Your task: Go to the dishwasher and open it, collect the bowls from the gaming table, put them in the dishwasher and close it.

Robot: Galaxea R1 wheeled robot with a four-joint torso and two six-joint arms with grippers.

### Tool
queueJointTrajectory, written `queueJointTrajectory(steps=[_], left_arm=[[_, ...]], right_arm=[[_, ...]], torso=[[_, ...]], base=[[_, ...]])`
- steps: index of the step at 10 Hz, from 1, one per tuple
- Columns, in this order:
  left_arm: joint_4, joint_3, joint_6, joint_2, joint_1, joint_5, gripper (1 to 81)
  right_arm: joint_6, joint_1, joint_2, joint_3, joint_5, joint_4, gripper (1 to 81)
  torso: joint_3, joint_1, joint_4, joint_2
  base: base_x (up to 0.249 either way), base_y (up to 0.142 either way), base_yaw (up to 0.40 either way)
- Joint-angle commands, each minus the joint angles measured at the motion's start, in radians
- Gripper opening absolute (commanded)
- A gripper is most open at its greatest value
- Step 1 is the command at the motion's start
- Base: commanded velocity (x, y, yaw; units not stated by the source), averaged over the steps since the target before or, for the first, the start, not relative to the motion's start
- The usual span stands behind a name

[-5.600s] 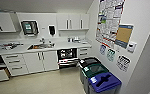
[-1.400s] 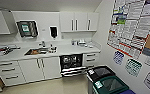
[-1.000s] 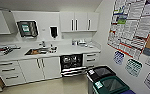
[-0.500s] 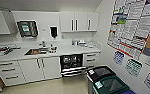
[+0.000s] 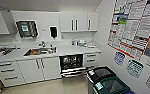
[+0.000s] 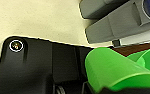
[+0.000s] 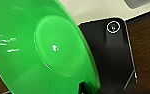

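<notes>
Head view looks down into a white kitchenette: the dishwasher [image 5: 71, 65] stands open under the countertop [image 5: 66, 50], right of the sink [image 5: 39, 51], its dark racks showing. Two lidded bins [image 5: 104, 81] stand near the right wall. Right wrist view has a lime green bowl [image 7: 43, 47] close against the camera; left wrist view has green bowls [image 6: 116, 71] too. Whether either gripper's jaws are closed cannot be told

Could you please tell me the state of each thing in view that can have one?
Built-in dishwasher with dark racked interior: open, door down.
White upper cupboard doors with black handles: closed.
Lime green plastic bowl: off the table, close by the right wrist.
Dark-lidded waste bin: lid closed.
</notes>
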Motion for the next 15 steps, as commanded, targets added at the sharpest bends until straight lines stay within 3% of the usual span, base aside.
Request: queueJointTrajectory(steps=[1,6,15], left_arm=[[0.008,0.02,0.003,-0.012,-0.063,0.033,1.0],[0.008,0.02,0.003,-0.013,-0.061,0.033,1.0],[0.008,0.02,0.003,-0.013,-0.061,0.033,1.0]], right_arm=[[-0.006,0.048,-0.006,0.01,-0.047,-0.014,1.0],[-0.007,0.046,-0.006,0.01,-0.047,-0.013,1.0],[-0.006,0.049,-0.006,0.01,-0.047,-0.013,1.0]], torso=[[0.0,0.0,0.0,0.0],[0.0,0.0,0.0,0.0],[0.0,0.001,0.0,0.0]], base=[[0.078,0.0,0.0],[0.088,0.0,0.0],[0.102,0.091,0.0]])
